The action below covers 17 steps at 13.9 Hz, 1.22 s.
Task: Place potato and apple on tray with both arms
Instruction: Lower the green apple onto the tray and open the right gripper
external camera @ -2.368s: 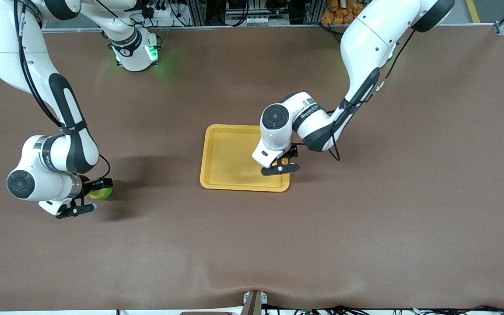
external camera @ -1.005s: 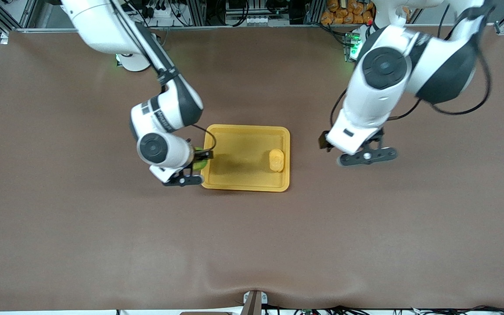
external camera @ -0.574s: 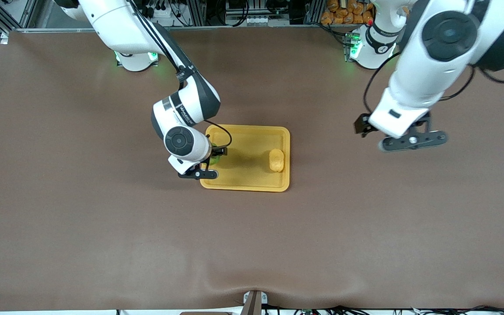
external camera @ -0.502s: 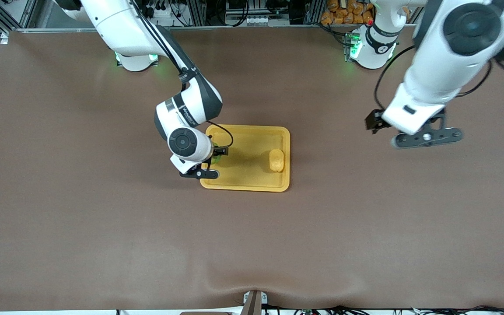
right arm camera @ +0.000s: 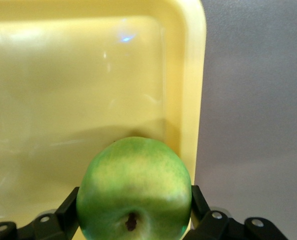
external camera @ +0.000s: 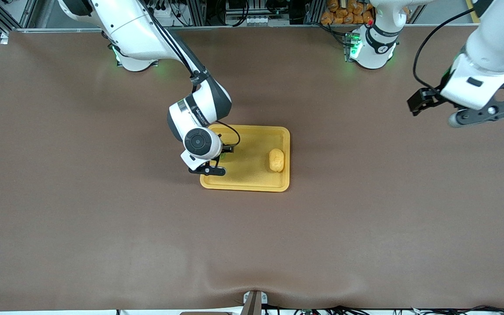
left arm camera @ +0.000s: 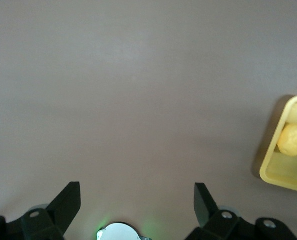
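The right hand (external camera: 214,161) is over the tray (external camera: 252,181), at the end toward the right arm, its fingers (right arm camera: 63,210) clamped on the apple (right arm camera: 134,190). In the front view the wrist hides the apple almost wholly; the right wrist view shows it filling the grip above the tray floor, just beside the rim, and whether it touches the floor cannot be told. The potato (external camera: 276,160) lies in the tray at the end away from that hand. The left hand (external camera: 479,111) is still moving up and away with fingers (left arm camera: 68,202) wide apart and empty over bare bench (external camera: 365,227), well clear of the tray; its wrist view cuts the tray off at the frame edge.
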Tool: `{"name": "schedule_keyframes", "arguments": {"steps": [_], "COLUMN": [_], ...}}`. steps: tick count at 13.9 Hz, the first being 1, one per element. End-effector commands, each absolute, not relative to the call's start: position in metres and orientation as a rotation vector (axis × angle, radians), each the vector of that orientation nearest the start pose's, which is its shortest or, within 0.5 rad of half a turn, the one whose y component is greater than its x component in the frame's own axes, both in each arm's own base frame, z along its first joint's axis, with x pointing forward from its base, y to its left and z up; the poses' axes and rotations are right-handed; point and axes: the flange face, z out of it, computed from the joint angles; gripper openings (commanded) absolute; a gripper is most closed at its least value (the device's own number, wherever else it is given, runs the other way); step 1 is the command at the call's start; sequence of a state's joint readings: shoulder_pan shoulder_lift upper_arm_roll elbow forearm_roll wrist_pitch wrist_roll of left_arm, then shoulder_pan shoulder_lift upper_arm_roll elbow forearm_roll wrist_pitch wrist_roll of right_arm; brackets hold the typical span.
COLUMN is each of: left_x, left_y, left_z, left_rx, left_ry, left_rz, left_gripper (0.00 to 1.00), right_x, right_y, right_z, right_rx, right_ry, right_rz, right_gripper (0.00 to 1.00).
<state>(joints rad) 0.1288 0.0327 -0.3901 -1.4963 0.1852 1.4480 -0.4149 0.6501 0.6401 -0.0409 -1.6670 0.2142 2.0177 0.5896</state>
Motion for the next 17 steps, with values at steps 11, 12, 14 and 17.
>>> {"name": "schedule_keyframes", "arguments": {"steps": [11, 12, 14, 17], "left_x": [0.534, 0.535, 0.537, 0.537], "left_y": [-0.073, -0.068, -0.066, -0.062], "left_z": [0.646, 0.647, 0.644, 0.644], "left_rx": [-3.002, -3.006, -3.013, -3.010], "left_ry": [-0.275, -0.266, -0.251, -0.252], "left_rz": [0.044, 0.045, 0.057, 0.060], "left_gripper": [1.00, 1.00, 1.00, 1.00], "right_x": [0.593, 0.602, 0.613, 0.617], "right_y": [0.248, 0.215, 0.156, 0.064], "right_z": [0.325, 0.344, 0.380, 0.427], "right_rx": [-3.041, -3.021, -2.989, -2.951], "right_ry": [0.082, 0.072, 0.064, 0.067], "right_rz": [0.457, 0.439, 0.393, 0.317], "right_gripper": [1.00, 1.00, 1.00, 1.00]}}
